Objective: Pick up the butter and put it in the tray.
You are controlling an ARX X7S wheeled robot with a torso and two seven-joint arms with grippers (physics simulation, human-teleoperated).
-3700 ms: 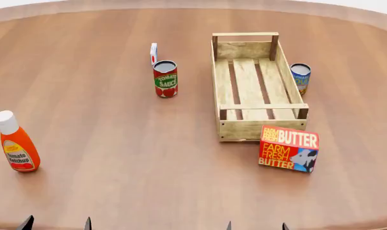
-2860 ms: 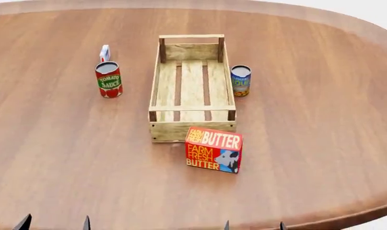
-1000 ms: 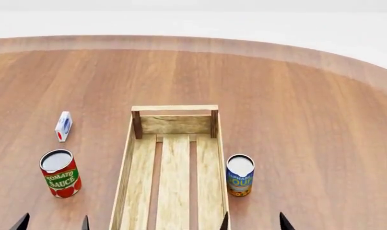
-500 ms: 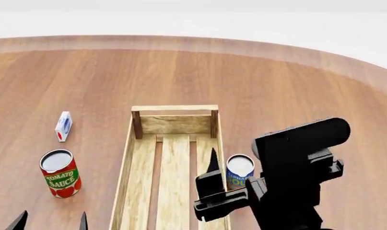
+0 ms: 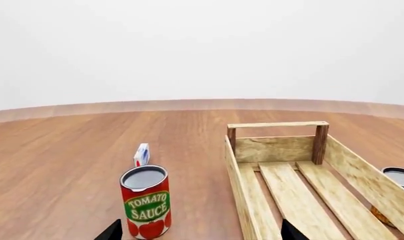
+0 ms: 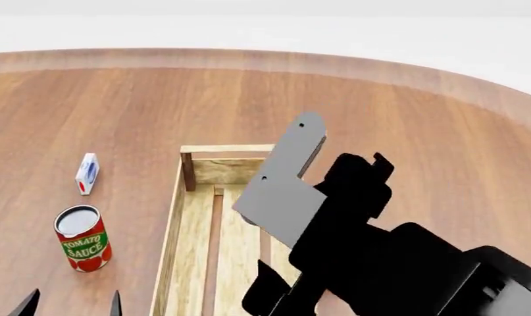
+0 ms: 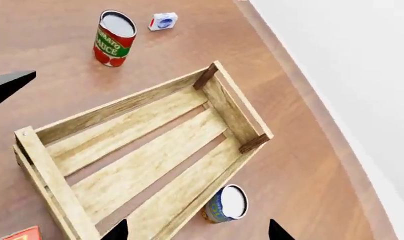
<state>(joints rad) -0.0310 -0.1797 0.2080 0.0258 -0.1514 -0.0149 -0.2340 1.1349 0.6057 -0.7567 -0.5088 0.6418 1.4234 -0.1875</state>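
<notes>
Your can reads "TOMATO SAUCE". The tray holds nothing; the butter peeks out just outside its near end. Both grippers' fingertips stand apart, gripping nothing.

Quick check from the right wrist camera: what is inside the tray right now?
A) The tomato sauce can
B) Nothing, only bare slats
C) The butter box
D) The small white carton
B. In the right wrist view the tray shows only bare slats; the butter is just a red corner outside its near end, and the tomato sauce can and white carton stand apart on the table.
</notes>
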